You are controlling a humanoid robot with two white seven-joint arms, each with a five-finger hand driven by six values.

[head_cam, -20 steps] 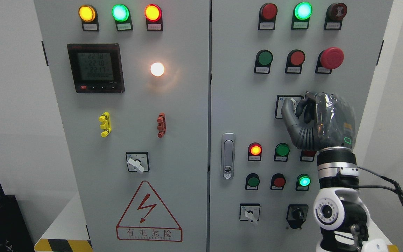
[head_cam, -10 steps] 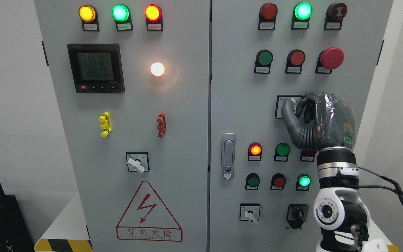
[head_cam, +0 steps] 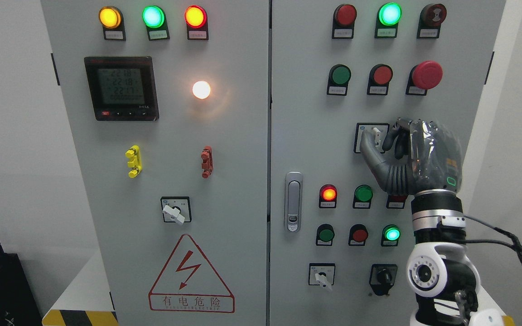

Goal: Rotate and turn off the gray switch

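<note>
We see the right robot hand (head_cam: 385, 142) letting go of the small gray rotary switch (head_cam: 375, 134) on the pale metal control cabinet (head_cam: 306, 136). We judge the turn finished.

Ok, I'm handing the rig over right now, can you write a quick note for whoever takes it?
Right hand: thumb and fingers opening around the small gray rotary switch in its black-framed plate, right cabinet door, below the red mushroom button.
Left hand: out of view.
Done: switch reached and gripped.
Left: whether it is turned fully off cannot be told; finish releasing, confirm off, withdraw the hand.
</note>
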